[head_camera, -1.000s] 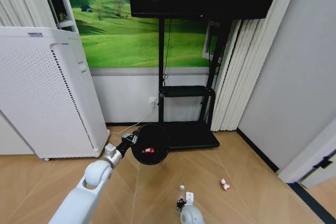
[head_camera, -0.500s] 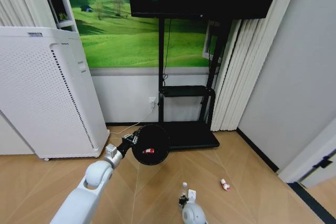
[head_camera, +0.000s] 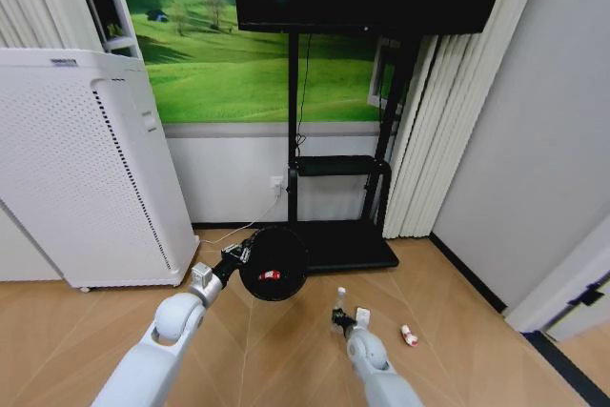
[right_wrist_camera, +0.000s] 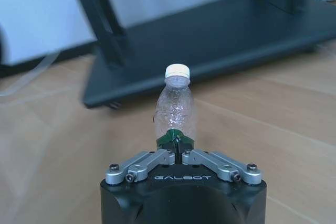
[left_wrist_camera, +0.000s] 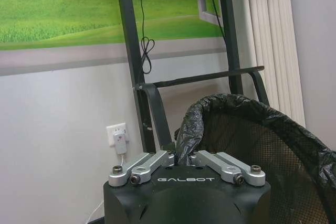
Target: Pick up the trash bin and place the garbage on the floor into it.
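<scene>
left gripper (left_wrist_camera: 181,156) clamped on trash bin (head_camera: 273,262) rim, right gripper (right_wrist_camera: 178,148) gripping bottle (right_wrist_camera: 176,114) upright

"GALBOT" in pale capitals on the black housing of the left pincer (left_wrist_camera: 181,153), just under its linkage bars; the same word "GALBOT" on the black housing of the right pincer (right_wrist_camera: 178,150). A small plate (head_camera: 65,63) at the top edge of the white perforated cabinet (head_camera: 86,169) in the head view seems to carry printing, but it is too small to make out. No other lettering, numbers or signs legible.
</scene>
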You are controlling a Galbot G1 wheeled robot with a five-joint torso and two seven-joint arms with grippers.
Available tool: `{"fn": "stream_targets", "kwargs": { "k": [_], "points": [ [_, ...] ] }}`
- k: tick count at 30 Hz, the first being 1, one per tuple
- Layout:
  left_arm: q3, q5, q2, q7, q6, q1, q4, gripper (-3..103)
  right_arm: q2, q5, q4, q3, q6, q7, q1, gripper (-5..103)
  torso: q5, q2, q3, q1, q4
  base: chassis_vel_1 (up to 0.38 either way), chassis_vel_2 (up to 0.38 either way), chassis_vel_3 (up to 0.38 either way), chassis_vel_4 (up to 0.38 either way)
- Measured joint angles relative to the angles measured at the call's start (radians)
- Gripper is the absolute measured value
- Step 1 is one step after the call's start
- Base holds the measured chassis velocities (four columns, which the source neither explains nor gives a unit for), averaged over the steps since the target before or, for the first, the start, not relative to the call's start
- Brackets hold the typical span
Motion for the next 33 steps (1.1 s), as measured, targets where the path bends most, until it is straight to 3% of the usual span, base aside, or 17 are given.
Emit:
{"fn": "stream_targets", "kwargs": {
  "k": [1,4,8,10,12,16,20,25,28,29,33],
  "points": [
    [0.000,0.000,0.000,0.000,0.000,0.000,0.000,7,0.000,0.000,0.000,0.000,0.000,0.000,0.000,2,0.0000,0.000,0.000,0.000,0.0000,0.000,0.000,0.000,0.000],
    [-0.014,0.000,-0.006,0.007,-0.004,0.001,0.022,7,-0.057,0.016,0.024,-0.008,0.060,-0.170,0.013,2,0.0000,0.000,0.000,0.000,0.0001,0.000,0.000,0.000,0.000],
    [-0.037,0.000,-0.011,0.014,-0.009,0.001,0.056,7,-0.120,0.017,0.021,0.011,0.105,-0.257,0.037,2,0.0000,0.000,0.000,0.000,0.0002,0.000,0.000,0.000,0.000],
    [-0.041,-0.001,-0.011,0.017,-0.009,0.001,0.062,7,-0.131,0.017,0.020,0.015,0.109,-0.263,0.040,2,0.0002,0.000,0.000,0.000,0.0002,0.000,0.000,0.000,0.000],
    [-0.057,-0.012,-0.010,0.026,-0.010,-0.006,0.087,7,-0.208,0.029,0.009,0.035,0.133,-0.283,0.063,2,0.0001,0.000,0.000,0.000,0.0001,0.000,0.000,0.000,0.000],
    [-0.065,-0.022,-0.009,0.033,-0.011,-0.014,0.110,7,-0.274,0.051,-0.008,0.043,0.159,-0.298,0.084,2,-0.0002,0.000,0.000,0.000,-0.0002,0.000,0.000,0.000,0.000],
    [-0.058,-0.026,-0.005,0.042,-0.012,-0.035,0.153,7,-0.371,0.140,-0.028,0.028,0.231,-0.357,0.121,2,0.0003,0.000,0.000,0.000,0.0000,0.000,0.000,0.000,0.000],
    [-0.039,-0.026,-0.007,0.043,-0.012,-0.065,0.197,7,-0.431,0.186,0.004,0.016,0.273,-0.388,0.133,2,0.0002,0.000,0.000,0.000,0.0002,0.000,0.000,0.000,0.000],
    [-0.025,-0.031,-0.012,0.046,-0.014,-0.092,0.228,7,-0.469,0.251,0.099,0.018,0.273,-0.387,0.112,2,-0.0002,0.000,0.000,0.000,0.0001,0.000,0.000,0.000,0.000],
    [-0.014,-0.035,-0.021,0.056,-0.020,-0.125,0.270,7,-0.493,0.294,0.241,0.046,0.277,-0.390,0.063,2,-0.0002,0.000,0.000,0.000,0.0000,0.000,0.000,0.000,0.000],
    [0.019,-0.034,-0.043,0.059,-0.024,-0.176,0.313,7,-0.486,0.302,0.374,0.070,0.276,-0.394,0.010,2,-0.0003,0.000,0.000,0.000,0.0001,0.000,0.000,0.000,0.000]
  ]
}}
